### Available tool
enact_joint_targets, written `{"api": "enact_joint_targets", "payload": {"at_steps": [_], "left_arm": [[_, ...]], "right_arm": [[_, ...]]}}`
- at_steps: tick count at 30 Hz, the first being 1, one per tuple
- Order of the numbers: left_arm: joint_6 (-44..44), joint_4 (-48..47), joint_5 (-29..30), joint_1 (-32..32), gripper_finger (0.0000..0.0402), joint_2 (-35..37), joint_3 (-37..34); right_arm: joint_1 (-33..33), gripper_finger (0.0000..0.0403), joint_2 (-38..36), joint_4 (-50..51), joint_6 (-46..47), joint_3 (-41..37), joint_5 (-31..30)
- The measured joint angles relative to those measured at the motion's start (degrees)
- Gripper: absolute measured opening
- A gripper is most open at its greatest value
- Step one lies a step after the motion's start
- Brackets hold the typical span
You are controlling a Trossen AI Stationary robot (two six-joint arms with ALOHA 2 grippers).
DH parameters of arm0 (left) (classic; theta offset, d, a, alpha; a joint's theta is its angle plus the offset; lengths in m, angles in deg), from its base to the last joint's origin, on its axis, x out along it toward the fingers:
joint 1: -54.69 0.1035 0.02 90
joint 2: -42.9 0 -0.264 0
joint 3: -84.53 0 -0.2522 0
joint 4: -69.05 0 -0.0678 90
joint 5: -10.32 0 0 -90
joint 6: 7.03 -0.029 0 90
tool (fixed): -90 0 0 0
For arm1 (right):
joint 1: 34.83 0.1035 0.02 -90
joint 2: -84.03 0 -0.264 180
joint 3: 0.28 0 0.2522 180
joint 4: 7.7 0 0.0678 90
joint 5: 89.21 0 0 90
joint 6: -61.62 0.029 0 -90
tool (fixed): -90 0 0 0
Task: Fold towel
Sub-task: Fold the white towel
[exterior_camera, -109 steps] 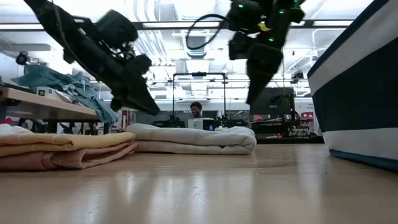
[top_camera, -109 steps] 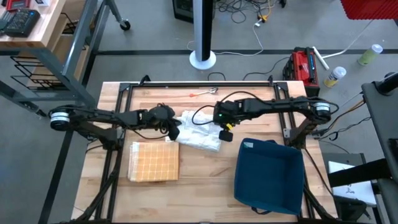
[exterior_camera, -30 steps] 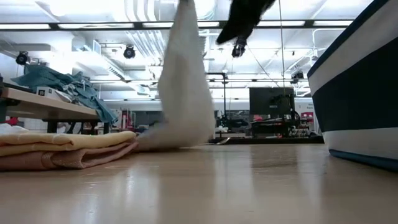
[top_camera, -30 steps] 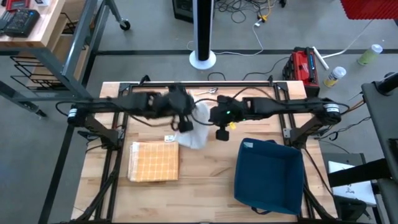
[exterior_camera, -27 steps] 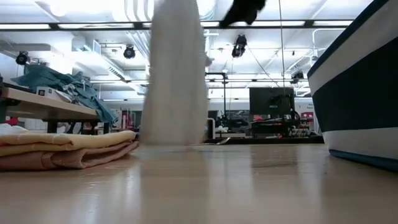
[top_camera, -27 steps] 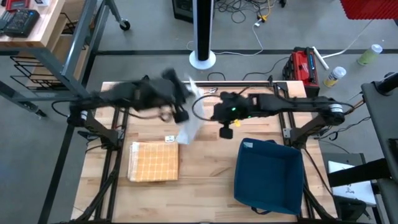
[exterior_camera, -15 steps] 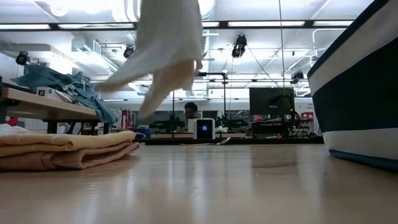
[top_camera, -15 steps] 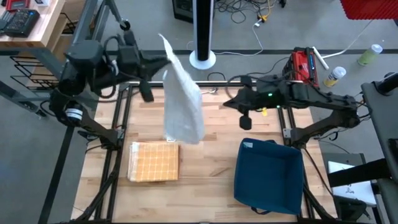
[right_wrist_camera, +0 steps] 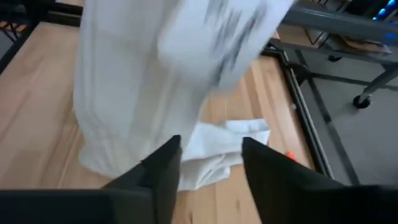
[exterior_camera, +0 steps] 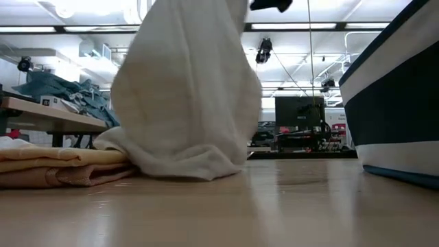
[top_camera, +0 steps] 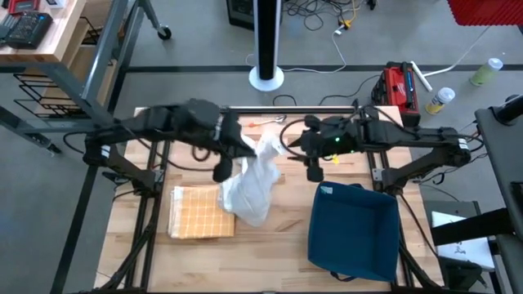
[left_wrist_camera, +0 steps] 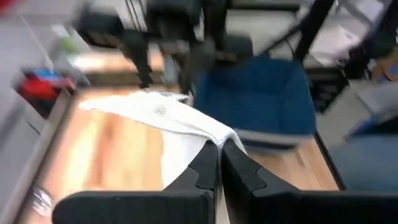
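A white towel (top_camera: pixel 252 178) hangs from my left gripper (top_camera: pixel 242 147), which is shut on its top above the middle of the table. The towel's lower end (exterior_camera: pixel 184 163) lies bunched on the table and rests against a folded yellow towel (top_camera: pixel 201 211). My right gripper (top_camera: pixel 288 145) stands open just right of the towel's top. In the right wrist view its fingers (right_wrist_camera: pixel 163 163) are apart, with the towel (right_wrist_camera: pixel 143 93) hanging ahead of them; I cannot tell whether they touch it. My left gripper pinches a bunched top edge of the towel (left_wrist_camera: pixel 214 133) between its two fingers. The cloth spreads away from the fingertips and hangs down, slack. Its lower end (top_camera: pixel 249 211) is on the table; one layer or several, I cannot tell.
A dark blue bin (top_camera: pixel 353 230) stands at the near right of the table and fills the right of the low view (exterior_camera: pixel 398 103). The folded yellow towel (exterior_camera: pixel 62 165) lies at the near left. Bare wood shows near the front edge (top_camera: pixel 270 261).
My left gripper swung up and toward the far left with the towel lifted clear, then came back down over the table's middle. The towel's lower end has dropped onto the table beside the yellow towel. My right gripper drew right, then returned toward the towel's top.
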Motion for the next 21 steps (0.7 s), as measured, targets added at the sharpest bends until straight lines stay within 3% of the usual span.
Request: {"api": "enact_joint_targets", "payload": {"at_steps": [4,9,21], "left_arm": [[2.44,0.36,-2.67,-0.55,0.0000,0.04,-7.39],[2.64,4.87,-2.78,-1.73,0.0000,0.04,-13.57],[2.09,8.19,-5.01,-6.33,0.0000,0.07,-15.85]], "right_arm": [[1.23,0.0209,0.96,-8.87,-1.11,-3.63,0.50],[2.37,0.0246,3.43,-15.09,0.21,-4.58,7.71],[2.65,0.0268,12.95,-17.15,0.96,-4.53,6.93]]}}
